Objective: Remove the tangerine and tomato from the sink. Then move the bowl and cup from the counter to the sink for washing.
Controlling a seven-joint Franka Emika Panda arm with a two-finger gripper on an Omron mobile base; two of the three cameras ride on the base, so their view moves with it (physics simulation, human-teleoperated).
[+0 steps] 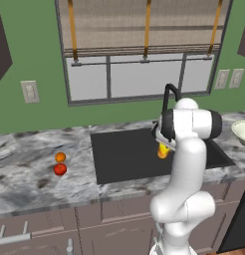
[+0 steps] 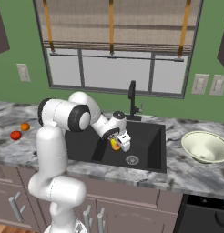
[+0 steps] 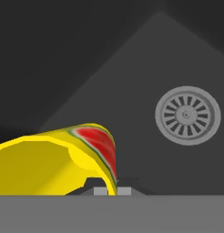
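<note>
1. The gripper (image 2: 119, 144) is closed on the cup (image 2: 115, 144), its fingers pinched over the yellow rim; it hangs inside the sink (image 2: 150, 157), above the basin floor.
2. In the hand view the cup (image 3: 54, 161) lies tilted, its long axis running across the frame toward the left, with the open mouth turned to the lower left of that view.
3. No writing or brand can be read anywhere; the sole marking is a red patch edged in green on the cup's rim, like a melon slice.
4. The hand view shows the round metal drain (image 3: 187, 115) up close, to the right of the cup; the right base view shows it (image 2: 132, 159) just below the gripper.
5. The left base view shows the cup (image 1: 164, 151) just below the gripper, as a small yellow-orange shape.
6. The black faucet (image 2: 132, 101) rises behind the basin.
7. The tangerine (image 1: 60, 157) and tomato (image 1: 60, 170) sit just beside each other on the counter (image 1: 25, 169), left of the sink.
8. The bowl (image 2: 205, 146) stands upright on the counter to the right, well apart from the basin.
</note>
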